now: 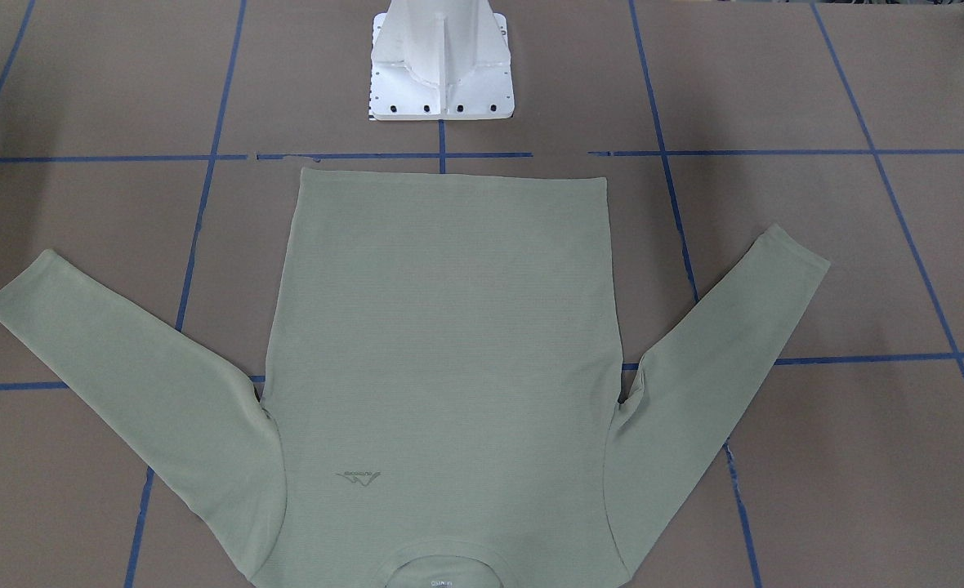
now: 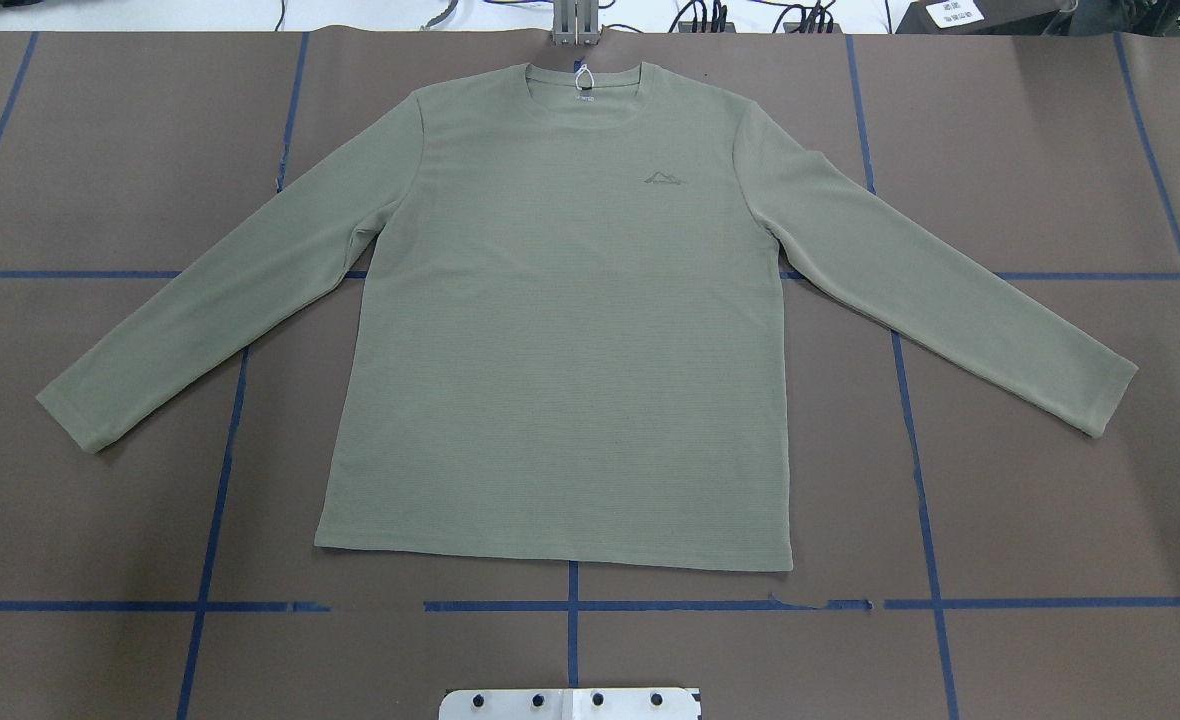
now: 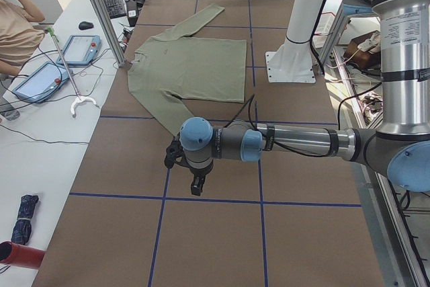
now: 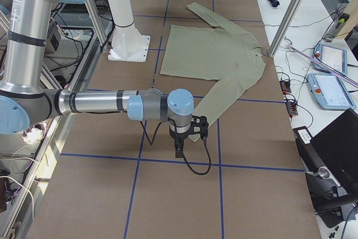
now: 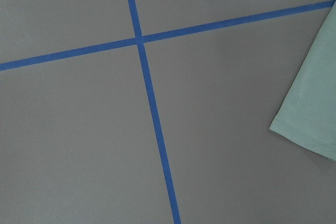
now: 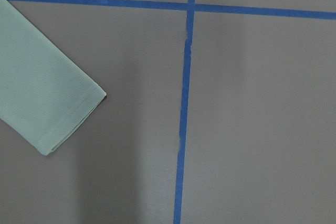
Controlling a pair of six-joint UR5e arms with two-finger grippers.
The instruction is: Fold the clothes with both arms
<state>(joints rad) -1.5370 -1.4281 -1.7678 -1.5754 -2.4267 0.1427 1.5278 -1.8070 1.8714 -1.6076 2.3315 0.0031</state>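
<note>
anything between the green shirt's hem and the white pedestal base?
Just bare brown table cover crossed by blue tape lines between the pale sage-green long-sleeved shirt and white metal pedestal base; overhead view.

Matt ribbed knit shirt [image 2: 550, 350], matt paper-covered table [image 2: 100, 150]

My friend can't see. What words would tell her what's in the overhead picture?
A pale green long-sleeved shirt lies flat, front up, on a brown table with blue tape lines, both sleeves spread outward. A white base plate peeks in below.
</note>
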